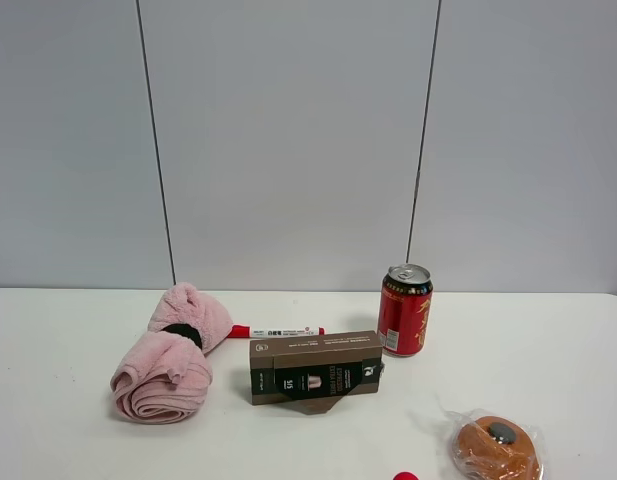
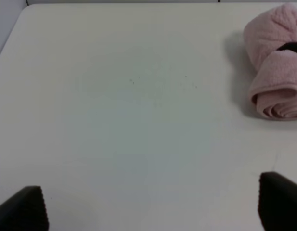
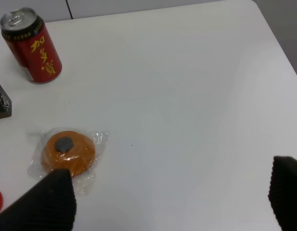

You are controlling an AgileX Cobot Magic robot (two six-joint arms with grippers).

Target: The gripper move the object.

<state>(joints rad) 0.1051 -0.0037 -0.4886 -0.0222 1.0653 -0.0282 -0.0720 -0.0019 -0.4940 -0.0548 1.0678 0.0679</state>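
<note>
Pink towel (image 1: pixel 170 357) lying on the tabletop (image 1: pixel 78 440), rolled and cinched by a black band (image 1: pixel 182 334), just beside the brown box (image 1: pixel 315 367). Ahead of the left hand (image 2: pixel 150 207) and off toward the side of its right finger, well apart from it; nothing between but bare tabletop. Left hand spread wide, empty, only the two dark fingertips (image 2: pixel 23 208) showing. Right hand (image 3: pixel 170 199) also spread and empty, hovering near the wrapped orange item (image 3: pixel 68 150), with the red can (image 3: pixel 32 45) farther out.

Probably light, soft and compressible; plush pile gives good friction, so little risk of slipping, none of breakage. Likely to sag or unroll at the loose open end if taken there. Best hold judged to be across the waist at the band, where the bundle is narrowest and firmest, fingers straddling the roll and closing well in to bite through the fluff. Band's exact tightness hard to tell from here. Red marker (image 1: pixel 278 330) lies just right of the towel's far end, possibly touching; worth keeping the far finger clear of it.
</note>
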